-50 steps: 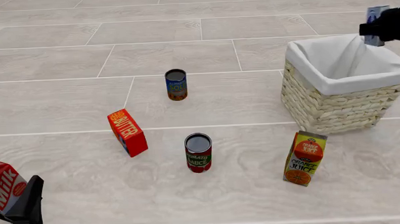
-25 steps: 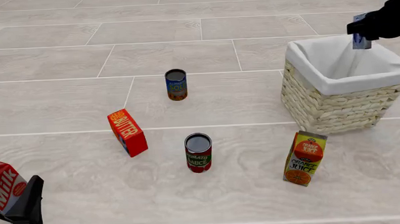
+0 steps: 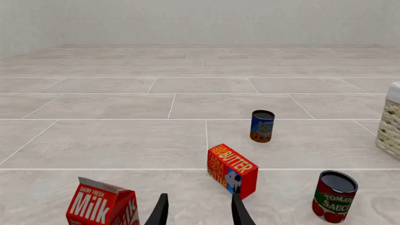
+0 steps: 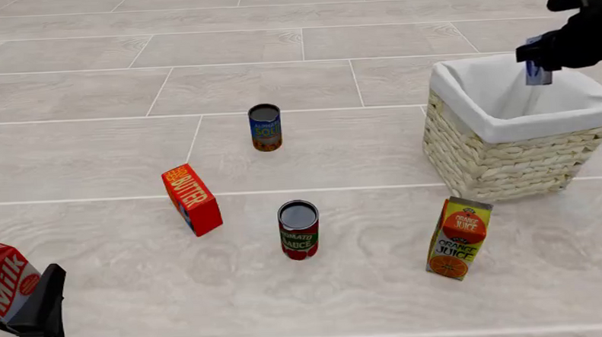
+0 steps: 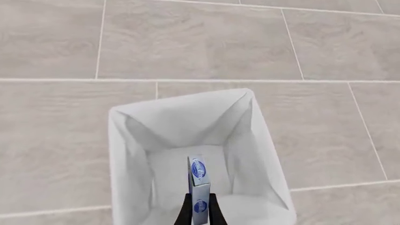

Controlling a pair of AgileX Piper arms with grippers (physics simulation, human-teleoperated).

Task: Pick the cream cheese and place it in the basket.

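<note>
The cream cheese (image 4: pixel 537 72), a small light-blue and white box, hangs on edge over the open top of the basket (image 4: pixel 504 160), with my right gripper (image 4: pixel 542 57) shut on it. In the right wrist view the cream cheese (image 5: pixel 198 178) with its blue oval labels stands between the fingers, right above the white cloth lining of the basket (image 5: pixel 137 164). My left gripper (image 3: pixel 198 211) is open low at the near left, with nothing between its fingers, next to the milk carton (image 3: pixel 103 206).
On the tiled floor stand a red butter box (image 4: pixel 192 199), a tomato sauce can (image 4: pixel 298 229), a soup can (image 4: pixel 265 127), an orange juice carton (image 4: pixel 458 238) in front of the basket, and the milk carton (image 4: pixel 3 280) by the left gripper.
My right gripper has carried the cream cheese leftward and a little down, from the basket's far right corner to over its inside. The left arm has not moved.
</note>
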